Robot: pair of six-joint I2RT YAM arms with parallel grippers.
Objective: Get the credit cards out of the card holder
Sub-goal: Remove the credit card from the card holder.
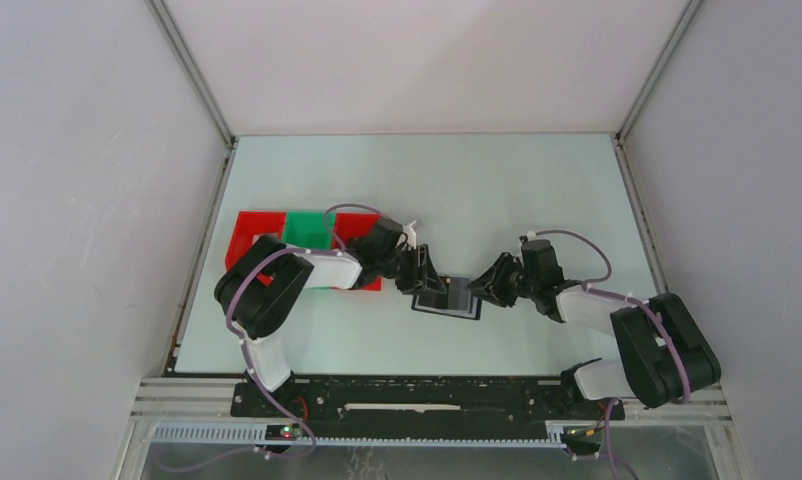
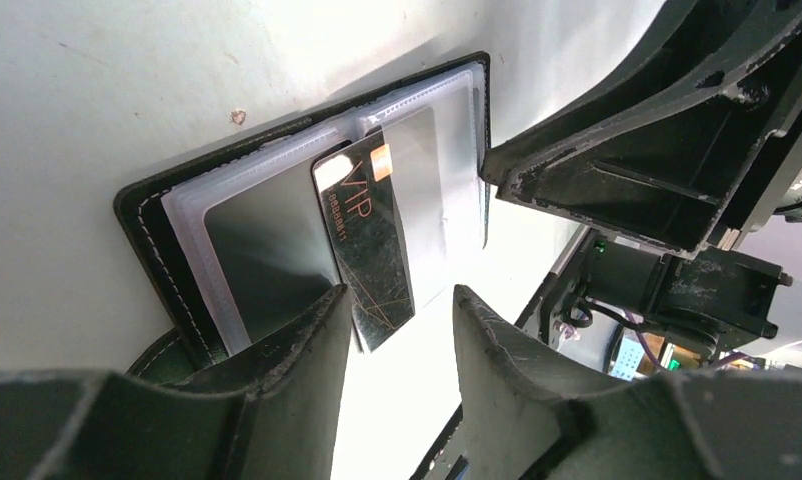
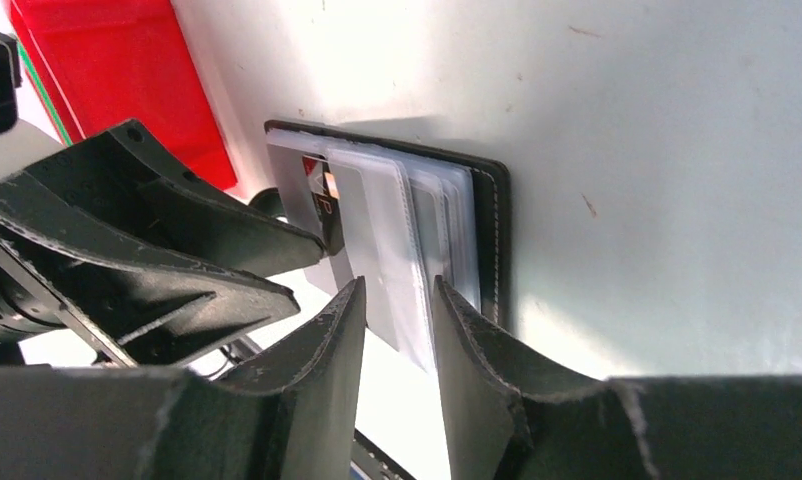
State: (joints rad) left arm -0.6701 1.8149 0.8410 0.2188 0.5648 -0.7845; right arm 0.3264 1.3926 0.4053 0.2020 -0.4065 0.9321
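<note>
The black card holder lies open on the table between my two grippers. In the left wrist view its clear plastic sleeves face up, and a dark credit card marked VIP sticks halfway out of a sleeve. My left gripper is open, and the card's free end lies between the fingers, close to the left one. My right gripper is open at the holder's near edge, with the edges of the fanned clear sleeves between its fingers. Further cards are not clearly visible.
Red and green plastic trays stand left of the holder, behind the left arm; the red one also shows in the right wrist view. The grippers are close together over the holder. Enclosure walls surround the table.
</note>
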